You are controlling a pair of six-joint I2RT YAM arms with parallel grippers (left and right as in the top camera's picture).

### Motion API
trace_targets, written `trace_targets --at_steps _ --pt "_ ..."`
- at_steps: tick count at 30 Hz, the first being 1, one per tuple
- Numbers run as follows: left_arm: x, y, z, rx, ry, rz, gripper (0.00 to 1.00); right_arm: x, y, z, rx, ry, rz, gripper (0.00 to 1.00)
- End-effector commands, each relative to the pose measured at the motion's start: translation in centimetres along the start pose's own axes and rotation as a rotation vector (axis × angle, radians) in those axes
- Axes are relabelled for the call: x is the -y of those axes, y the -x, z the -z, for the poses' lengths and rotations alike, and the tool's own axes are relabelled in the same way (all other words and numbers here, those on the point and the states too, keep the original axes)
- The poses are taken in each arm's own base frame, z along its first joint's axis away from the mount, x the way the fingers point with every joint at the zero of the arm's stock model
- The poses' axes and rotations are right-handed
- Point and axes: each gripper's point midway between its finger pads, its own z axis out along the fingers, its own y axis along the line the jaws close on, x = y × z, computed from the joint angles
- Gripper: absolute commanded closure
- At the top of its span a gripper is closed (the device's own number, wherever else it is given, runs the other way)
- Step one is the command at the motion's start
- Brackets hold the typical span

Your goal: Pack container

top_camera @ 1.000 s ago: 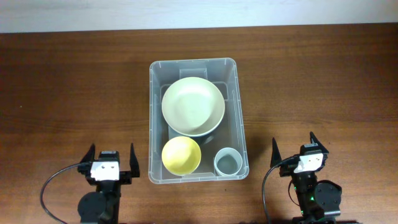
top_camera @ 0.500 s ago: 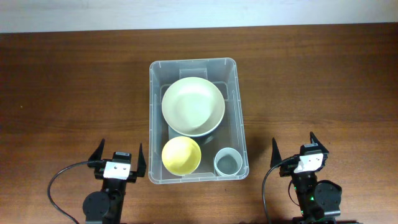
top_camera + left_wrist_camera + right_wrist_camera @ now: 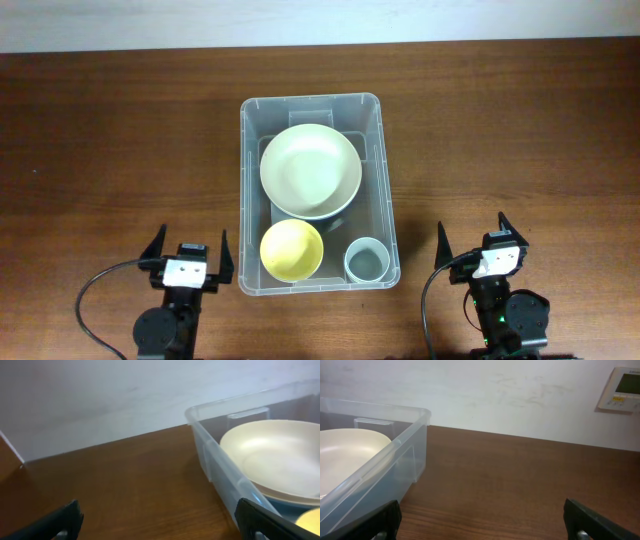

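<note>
Overhead, the only thing bearing any writing is out of frame; the right wrist view catches it, a pale wall panel (image 3: 622, 389) with a greenish display at the upper right, its characters too small to read. No print can be made out on the container (image 3: 372, 170) or the dishes inside it.

The container sits on the middle of a dark brown wooden table (image 3: 120, 130), long side running up and down the frame. In it a large cream bowl (image 3: 311, 171) fills the upper half, a yellow bowl (image 3: 291, 249) lies at the lower left and a small grey cup (image 3: 367, 260) at the lower right. A plain whitish wall (image 3: 320, 20) runs along the top edge, scuffed in the wrist views.

The left gripper (image 3: 192, 240) rests at the lower left of the frame, just beside the container's lower left corner, its jaws spread wide with nothing between them. The right gripper (image 3: 471, 228) sits at the lower right, near the container's lower right corner but apart from it, jaws likewise spread wide and holding nothing.

Bare wood stretches to either side of the container out to the left and right edges, and above it up to the wall. From the left wrist, the clear wall (image 3: 215, 455) of the container rises at the right.
</note>
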Motion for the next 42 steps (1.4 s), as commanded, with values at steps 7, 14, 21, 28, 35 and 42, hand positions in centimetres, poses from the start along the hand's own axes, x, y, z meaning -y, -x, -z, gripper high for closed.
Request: trace_targets --at_steps 7,14,21,28,35,42 --pt "-2.8 -0.5 0.2 -0.006 0.167 0.176 0.01 -0.1 -0.1 0.0 0.002 0.006 0.006 0.01" --pt "-3.6 -0.5 0.4 -0.003 0.214 0.220 0.01 -0.1 -0.1 0.0 0.002 0.006 0.006 0.01" --pt "-3.5 -0.5 0.4 -0.002 0.208 0.219 0.01 -0.1 -0.1 0.0 0.002 0.006 0.006 0.01" --pt "-3.5 -0.5 0.4 -0.002 0.205 0.219 0.01 -0.1 -0.1 0.0 0.002 0.006 0.006 0.01" --pt "-3.5 -0.5 0.4 -0.002 0.205 0.219 0.01 -0.1 -0.1 0.0 0.002 0.006 0.006 0.01" --pt "-3.5 -0.5 0.4 -0.002 0.204 0.219 0.01 -0.1 -0.1 0.0 0.002 0.006 0.006 0.01"
